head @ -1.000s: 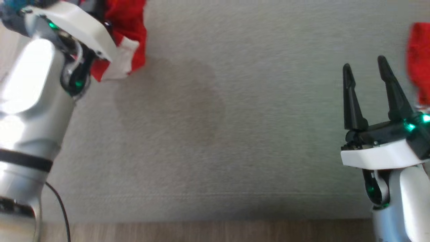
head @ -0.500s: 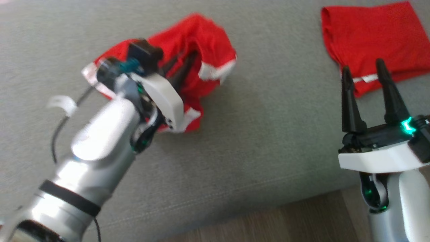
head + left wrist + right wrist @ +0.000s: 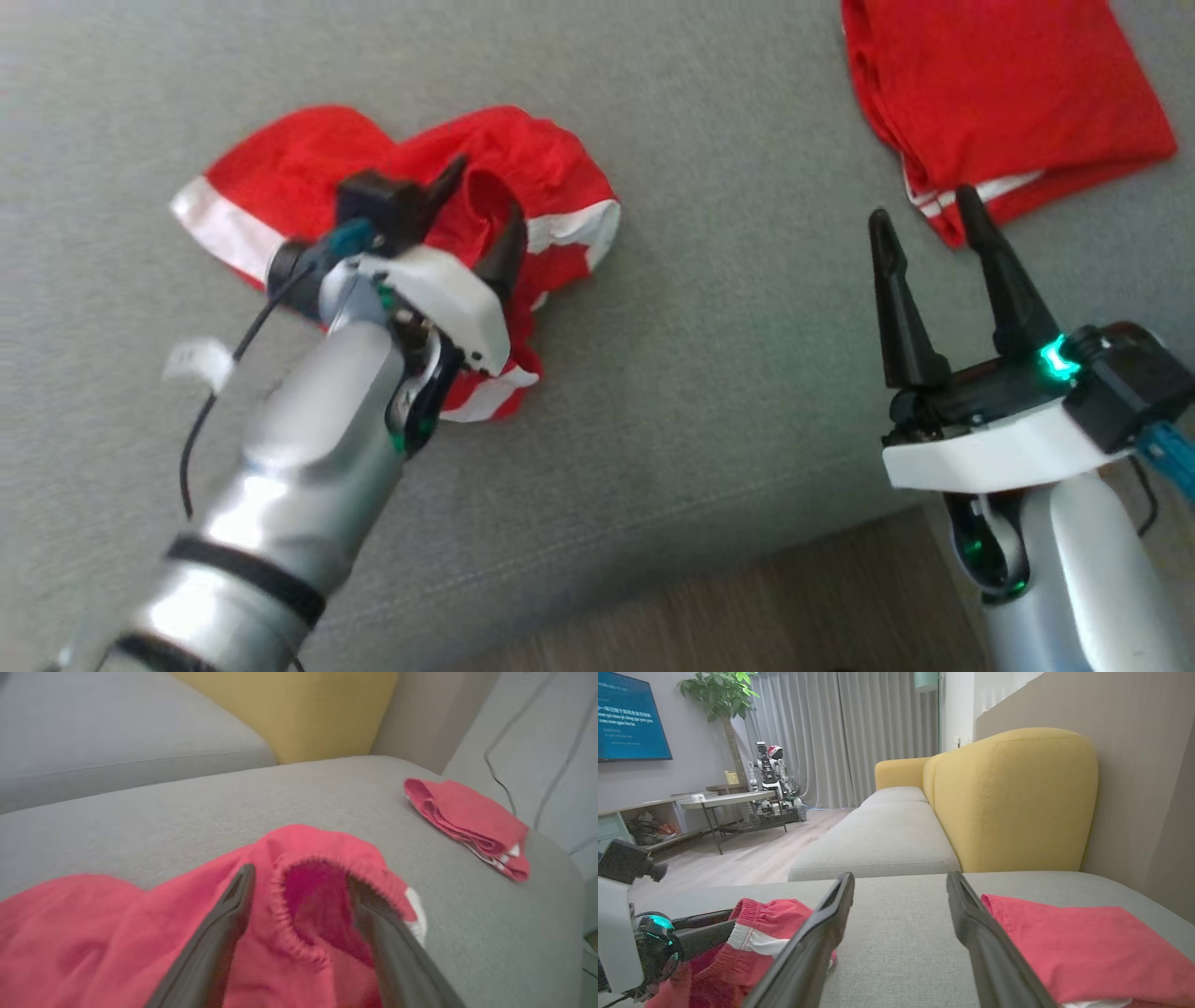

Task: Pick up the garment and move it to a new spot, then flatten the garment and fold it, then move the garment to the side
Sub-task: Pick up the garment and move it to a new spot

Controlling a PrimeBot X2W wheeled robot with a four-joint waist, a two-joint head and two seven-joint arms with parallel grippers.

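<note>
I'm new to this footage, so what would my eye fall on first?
A crumpled red garment with white trim lies on the grey sofa seat, the open left tool straddling its bunched waistband. A folded red garment lies at the head view's upper right, beyond the open right tool.

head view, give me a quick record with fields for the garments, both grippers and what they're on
surface: grey sofa cushion, with wood floor along its near edge
crumpled garment: red with white trim, bunched up on the left part of the cushion
folded garment: red, lying flat at the far right
left gripper: open, down over the crumpled garment, a fold of its waistband between the fingers
right gripper: open, holding nothing, over the cushion close to the folded garment
</note>
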